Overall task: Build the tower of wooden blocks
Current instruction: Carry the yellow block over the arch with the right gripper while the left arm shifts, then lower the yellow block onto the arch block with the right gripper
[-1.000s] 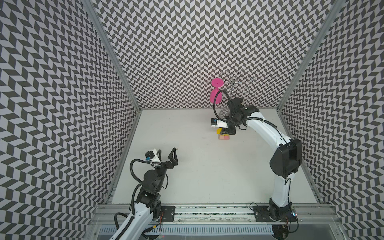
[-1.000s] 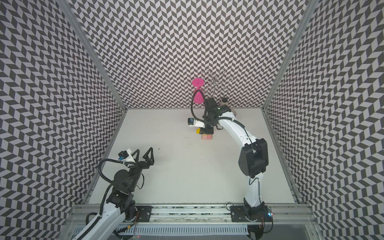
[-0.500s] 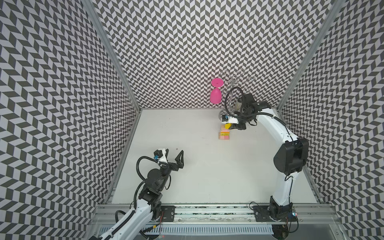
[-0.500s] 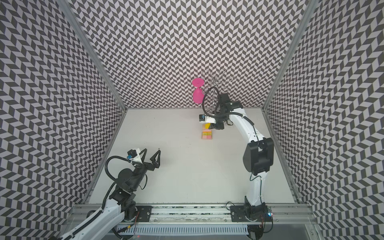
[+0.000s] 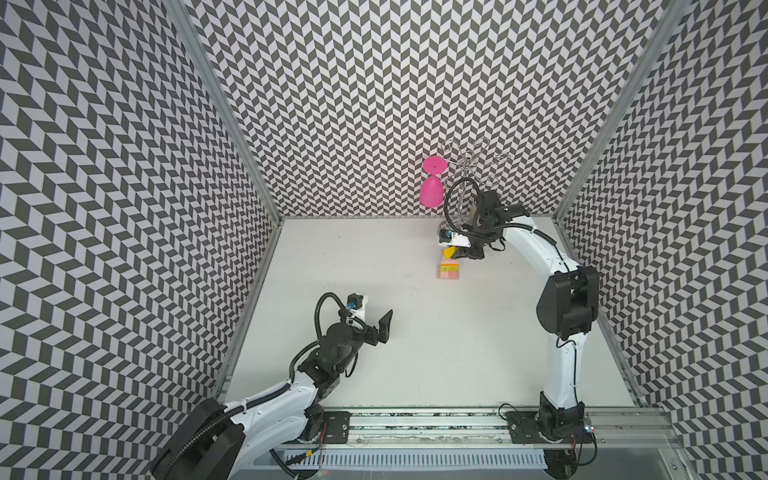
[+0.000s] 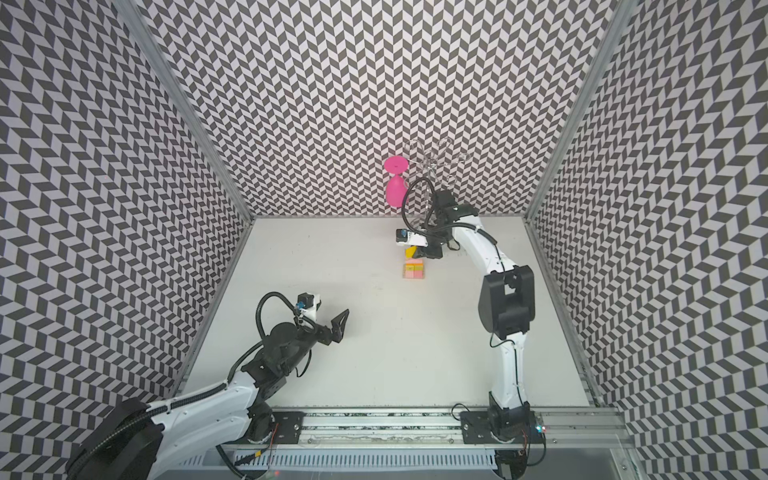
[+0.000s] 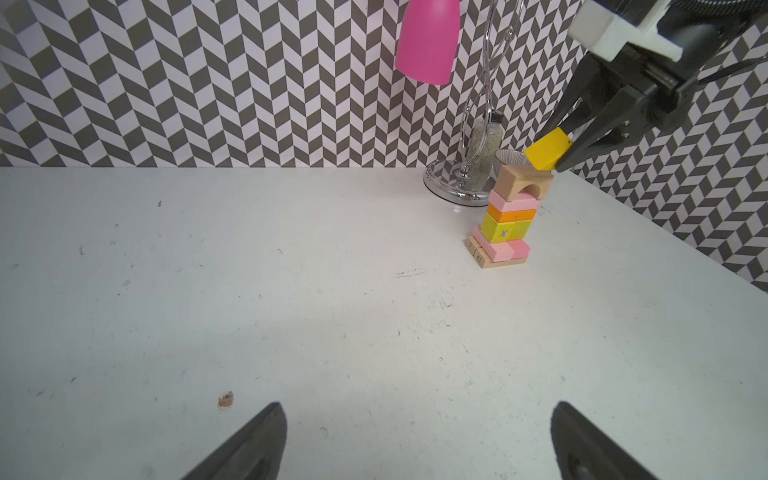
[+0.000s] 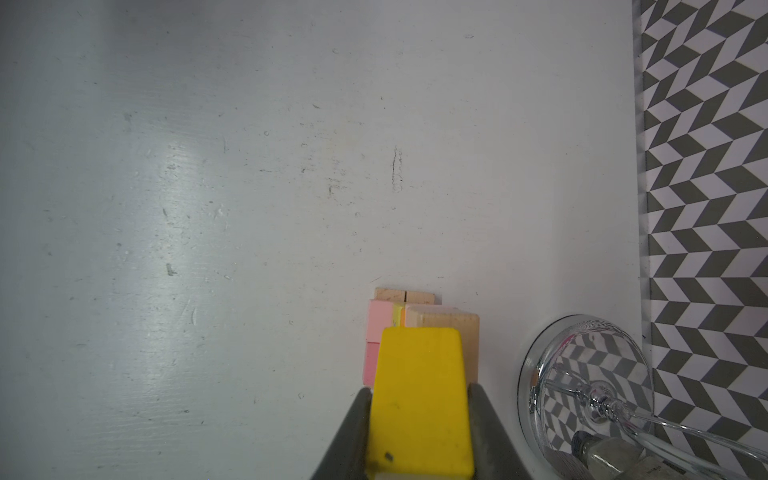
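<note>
Right end effector point(image 7: 549, 157) is clamped on the yellow roof-shaped piece point(image 7: 545, 153), holding it tilted just over the tan notched arch point(image 7: 523, 185) that tops the tower point(image 7: 505, 226); whether piece and arch touch cannot be told. In a top view the tower stands at about 1 o'clock on the white counter point(image 5: 415, 340), with the chrome wire stand point(image 5: 469, 160) and its hanging magenta goblet point(image 5: 432, 191) close at 12 o'clock from it. Left end effector point(image 7: 419, 453) hovers with jaws spread wide and empty, well apart at 8 o'clock from the tower. To seat the piece well, it probably needs levelling and centring over the arch, then a gentle descent until its flat face rests. A small opening and a straight lift away should follow, since the staggered layers below look easy to nudge over.
</note>
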Motion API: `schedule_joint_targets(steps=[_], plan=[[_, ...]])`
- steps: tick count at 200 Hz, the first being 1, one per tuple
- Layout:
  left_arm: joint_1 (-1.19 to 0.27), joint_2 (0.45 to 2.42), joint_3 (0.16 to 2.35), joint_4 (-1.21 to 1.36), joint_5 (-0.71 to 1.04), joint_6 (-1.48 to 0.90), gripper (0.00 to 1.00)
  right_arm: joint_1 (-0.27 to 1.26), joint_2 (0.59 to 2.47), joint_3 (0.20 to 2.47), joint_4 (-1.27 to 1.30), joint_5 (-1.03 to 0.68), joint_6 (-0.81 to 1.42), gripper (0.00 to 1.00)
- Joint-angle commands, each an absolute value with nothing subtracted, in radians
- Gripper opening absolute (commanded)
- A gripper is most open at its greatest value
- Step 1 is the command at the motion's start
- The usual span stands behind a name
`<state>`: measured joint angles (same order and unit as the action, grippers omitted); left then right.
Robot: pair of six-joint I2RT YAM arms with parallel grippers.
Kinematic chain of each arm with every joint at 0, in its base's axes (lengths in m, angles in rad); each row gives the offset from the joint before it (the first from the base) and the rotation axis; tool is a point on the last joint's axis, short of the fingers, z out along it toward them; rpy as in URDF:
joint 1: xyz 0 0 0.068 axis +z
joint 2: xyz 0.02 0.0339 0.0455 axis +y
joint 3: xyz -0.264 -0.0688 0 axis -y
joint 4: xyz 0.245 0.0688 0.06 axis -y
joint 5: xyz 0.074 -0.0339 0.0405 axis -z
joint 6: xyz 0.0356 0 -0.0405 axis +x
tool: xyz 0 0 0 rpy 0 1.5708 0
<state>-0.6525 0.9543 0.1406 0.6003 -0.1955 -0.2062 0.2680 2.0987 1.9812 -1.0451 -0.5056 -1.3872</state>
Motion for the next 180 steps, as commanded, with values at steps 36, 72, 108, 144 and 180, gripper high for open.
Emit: schedule_joint_targets(steps=[36,72,108,144,180], plan=[[-0.658,0.95,0.155,0.615,-0.241,-0.184,0.99,0.27,2.115,2.02,-1.001,-0.56,-1.382,0.0],[-0.658,0.955,0.156,0.615,-0.248,-0.186,0.99,0.267,2.127,2.028,-0.99,-0.58,-1.374,0.0],[-0.658,0.965,0.161,0.616,-0.253,-0.186,0.99,0.264,2.141,2.04,-0.988,-0.579,-1.371,0.0],[-0.66,0.974,0.166,0.615,-0.256,-0.186,0.99,0.258,2.147,2.038,-0.989,-0.581,-1.379,0.0],[-0.663,0.983,0.169,0.614,-0.264,-0.186,0.99,0.252,2.158,2.039,-0.995,-0.58,-1.387,0.0]])
